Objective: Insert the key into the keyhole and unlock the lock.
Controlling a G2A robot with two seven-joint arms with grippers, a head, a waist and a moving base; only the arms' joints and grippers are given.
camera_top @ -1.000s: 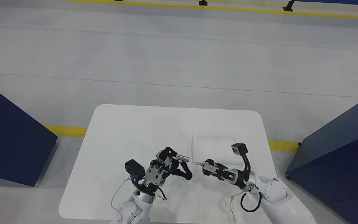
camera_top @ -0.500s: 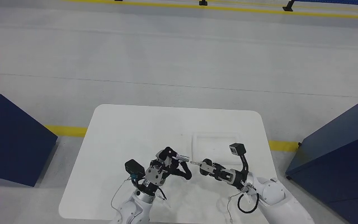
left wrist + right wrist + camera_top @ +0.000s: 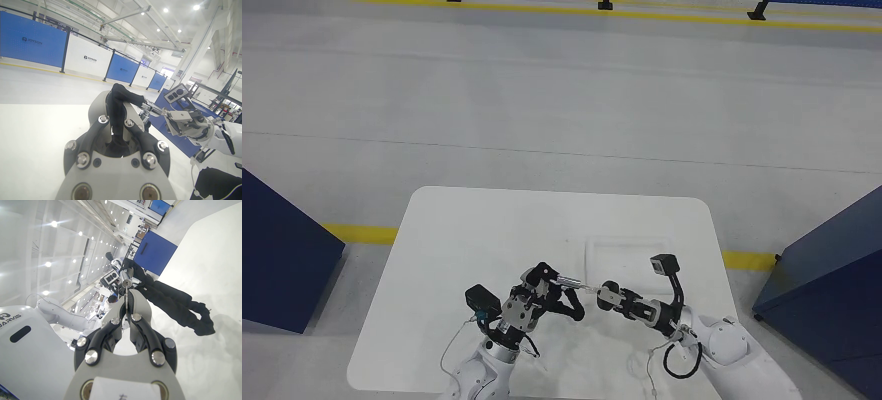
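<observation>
The lock [image 3: 125,275] is shiny silver, the key [image 3: 126,300] duller silver, the right gripper [image 3: 128,295] pale grey with black links, a black woven sleeve [image 3: 121,94] is pinched between the fingers of the left gripper [image 3: 143,111], and the table [image 3: 492,230] is plain white.

The silver key [image 3: 126,297] tip meets the lock [image 3: 123,275] keyhole [image 3: 126,283].

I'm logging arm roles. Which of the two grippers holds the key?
The right gripper: it pinches the flat key, whose tip meets the keyhole. The left gripper holds the lock instead.
</observation>
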